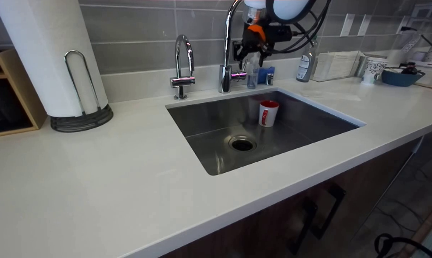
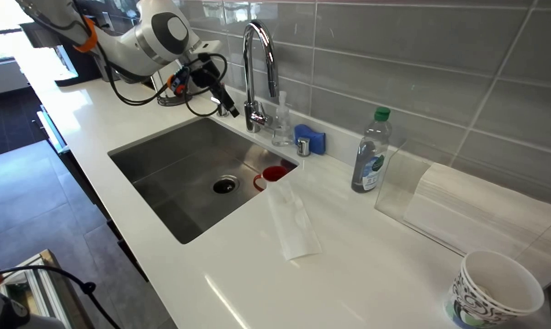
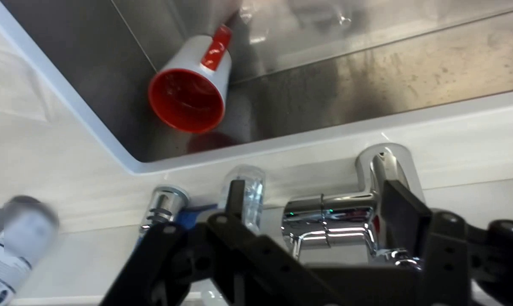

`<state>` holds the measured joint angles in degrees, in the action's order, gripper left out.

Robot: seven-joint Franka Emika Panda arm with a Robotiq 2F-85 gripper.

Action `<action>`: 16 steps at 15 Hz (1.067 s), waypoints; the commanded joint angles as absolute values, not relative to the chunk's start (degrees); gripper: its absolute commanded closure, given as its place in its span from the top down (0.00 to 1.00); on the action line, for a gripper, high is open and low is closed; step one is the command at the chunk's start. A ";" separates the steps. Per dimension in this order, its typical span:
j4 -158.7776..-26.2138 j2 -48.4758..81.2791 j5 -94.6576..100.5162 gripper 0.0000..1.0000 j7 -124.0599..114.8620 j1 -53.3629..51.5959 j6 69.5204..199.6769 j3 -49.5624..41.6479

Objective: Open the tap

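Note:
The tap (image 1: 225, 79) is a tall chrome gooseneck behind the sink, also seen in an exterior view (image 2: 248, 68). Its side barrel with a thin lever (image 1: 239, 75) points toward the soap bottle. My gripper (image 1: 251, 61) hangs above this barrel, beside the neck; it also shows in an exterior view (image 2: 234, 112). In the wrist view my gripper (image 3: 318, 199) is open, nothing held. The tap's barrel (image 3: 329, 219) appears between its fingers, one finger overlapping the tap's body, the other the soap bottle. Contact cannot be told. The lever is mostly hidden behind the gripper there.
A short chrome tap (image 1: 182, 81) stands along the sink's back edge. A transparent soap bottle (image 2: 282, 123), a blue sponge (image 2: 316, 139) and a chrome button (image 2: 303, 147) stand near the tap. A red-and-white mug (image 3: 188, 93) sits in the sink (image 1: 216, 143). A green-capped bottle (image 2: 371, 155) stands farther along.

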<state>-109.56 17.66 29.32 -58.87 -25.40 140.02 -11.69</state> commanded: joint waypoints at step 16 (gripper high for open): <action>-124.04 -6.57 21.47 1.00 -64.92 -8.13 126.21 1.56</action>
<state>-118.83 -1.43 20.72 -65.17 -10.96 123.18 0.00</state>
